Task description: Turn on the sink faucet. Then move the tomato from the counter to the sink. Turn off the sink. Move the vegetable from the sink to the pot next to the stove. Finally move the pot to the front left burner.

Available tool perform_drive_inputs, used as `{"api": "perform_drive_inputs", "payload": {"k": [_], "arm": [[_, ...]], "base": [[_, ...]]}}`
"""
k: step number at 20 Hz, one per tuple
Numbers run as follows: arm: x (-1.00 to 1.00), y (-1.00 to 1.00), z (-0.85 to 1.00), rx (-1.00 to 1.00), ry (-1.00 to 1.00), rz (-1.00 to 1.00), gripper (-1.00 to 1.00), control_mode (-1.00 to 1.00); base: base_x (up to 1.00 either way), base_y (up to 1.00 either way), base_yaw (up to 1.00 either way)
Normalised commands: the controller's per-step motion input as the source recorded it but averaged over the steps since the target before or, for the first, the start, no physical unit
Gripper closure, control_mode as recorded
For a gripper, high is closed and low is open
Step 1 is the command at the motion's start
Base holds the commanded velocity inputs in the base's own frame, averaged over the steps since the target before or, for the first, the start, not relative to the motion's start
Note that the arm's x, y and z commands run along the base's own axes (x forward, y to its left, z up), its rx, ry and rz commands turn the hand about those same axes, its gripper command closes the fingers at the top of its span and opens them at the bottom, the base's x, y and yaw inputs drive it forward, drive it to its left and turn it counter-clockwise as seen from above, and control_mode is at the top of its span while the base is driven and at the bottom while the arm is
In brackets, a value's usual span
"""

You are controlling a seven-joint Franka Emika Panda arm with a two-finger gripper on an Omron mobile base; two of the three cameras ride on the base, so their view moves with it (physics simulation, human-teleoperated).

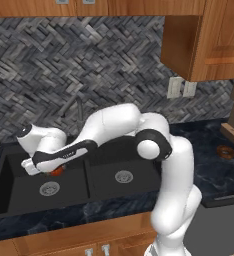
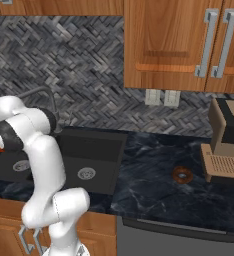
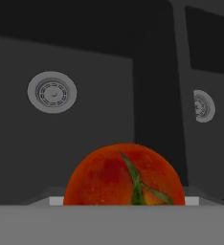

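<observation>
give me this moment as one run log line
stage: tomato from sink to pot | gripper: shut on tomato | position: over left basin of sink | tomato: not yet released

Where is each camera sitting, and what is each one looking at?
Left base view: behind the arm on its left, looking down at the double sink; the white arm reaches across to the tomato.
Right base view: behind on the right, looking at the sink, counter and coffee machine; the arm rises at lower left.
Hand view: on the hand, looking into the sink at the tomato close up.
Shared: all three show the sink's two drains.
</observation>
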Motion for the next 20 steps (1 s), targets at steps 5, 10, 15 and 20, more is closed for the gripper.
{"api": "perform_drive_inputs", "payload": {"k": [5,10,15,20], "arm": [[-0.40,-0.61,0.47,0.07,-0.02,-0.01,1.00,-1.00],[-0.33,-0.51,0.34,0.05,0.00,0.00,1.00,-1.00],[-0.01,-0.08,0.03,0.02,0.04,-0.03,1.00,-1.00],[0.00,0.00,0.00,0.00,0.00,0.00,1.00,-1.00]], "base": [[0.00,0.00,0.00],[0.00,0.00,0.00],[0.00,0.00,0.00],[0.00,0.00,0.00]]}}
